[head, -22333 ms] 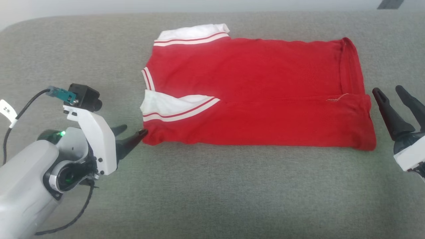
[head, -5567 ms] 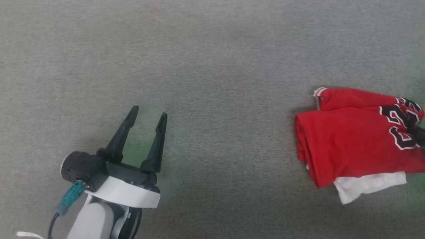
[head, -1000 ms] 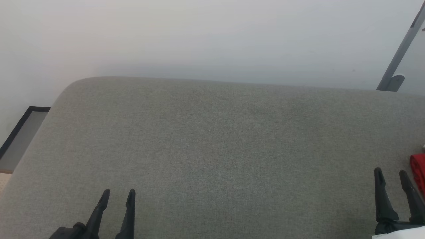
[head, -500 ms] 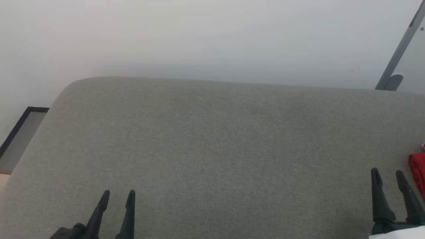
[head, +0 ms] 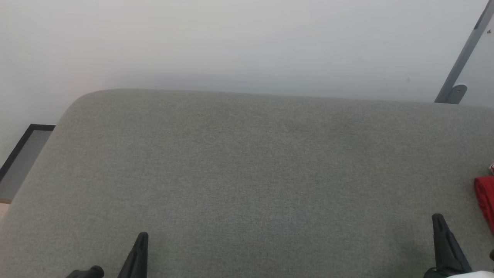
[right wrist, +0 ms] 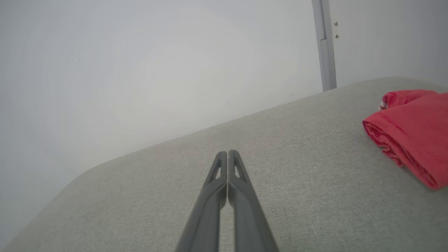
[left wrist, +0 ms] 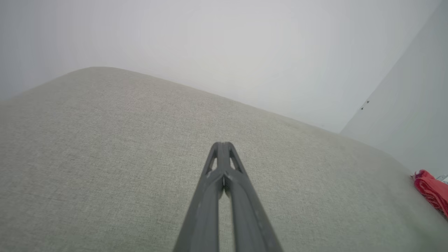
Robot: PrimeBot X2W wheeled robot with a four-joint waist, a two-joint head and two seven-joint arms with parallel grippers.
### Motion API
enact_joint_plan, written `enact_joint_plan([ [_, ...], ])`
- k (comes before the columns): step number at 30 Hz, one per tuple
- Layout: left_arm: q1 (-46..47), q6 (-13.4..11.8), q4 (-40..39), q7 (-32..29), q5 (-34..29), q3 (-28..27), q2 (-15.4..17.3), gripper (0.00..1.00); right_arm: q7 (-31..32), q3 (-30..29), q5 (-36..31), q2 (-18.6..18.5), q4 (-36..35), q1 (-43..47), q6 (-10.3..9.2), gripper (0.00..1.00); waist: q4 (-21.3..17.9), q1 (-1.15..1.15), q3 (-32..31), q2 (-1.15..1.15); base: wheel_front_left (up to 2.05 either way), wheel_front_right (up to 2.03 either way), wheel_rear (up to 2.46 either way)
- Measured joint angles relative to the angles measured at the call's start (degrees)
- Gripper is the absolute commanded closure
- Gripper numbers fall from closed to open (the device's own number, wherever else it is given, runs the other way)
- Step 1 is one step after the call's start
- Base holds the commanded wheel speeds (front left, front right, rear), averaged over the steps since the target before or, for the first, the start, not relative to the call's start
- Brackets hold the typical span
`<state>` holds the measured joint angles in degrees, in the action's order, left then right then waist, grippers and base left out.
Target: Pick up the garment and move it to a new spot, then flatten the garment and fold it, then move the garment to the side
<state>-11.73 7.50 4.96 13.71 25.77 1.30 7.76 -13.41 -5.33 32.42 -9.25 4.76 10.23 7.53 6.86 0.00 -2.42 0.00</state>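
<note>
head view: garment set aside at the right edge of the grey cushion, left gripper and right gripper pinched shut, empty, probably parked because done.

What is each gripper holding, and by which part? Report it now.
Nothing is held. The left gripper and right gripper both have their jaws shut on nothing; the garment lies apart, off to the right.

One garment, one cushion, probably one metal post.

Bare, lab-like room: grey fabric-covered platform against a plain pale wall.
</note>
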Motion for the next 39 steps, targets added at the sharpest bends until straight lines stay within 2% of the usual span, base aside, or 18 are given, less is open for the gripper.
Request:
enact_joint_plan([
  [15,3.0,0.0,2.0,-3.4,13.8,-0.8,-0.6,1.0,4.0,-0.2,11.9,1.2,1.9,-3.0,0.0,1.0,-0.8,0.0,0.3,0.0,0.0,0.0,0.0],
  [39,7.4,0.0,4.1,-8.0,30.6,-2.2,-1.3,1.0,8.9,-0.5,26.5,2.7,4.3,-7.1,0.0,1.0,-2.1,0.0,0.8,0.0,0.0,0.0,0.0],
])
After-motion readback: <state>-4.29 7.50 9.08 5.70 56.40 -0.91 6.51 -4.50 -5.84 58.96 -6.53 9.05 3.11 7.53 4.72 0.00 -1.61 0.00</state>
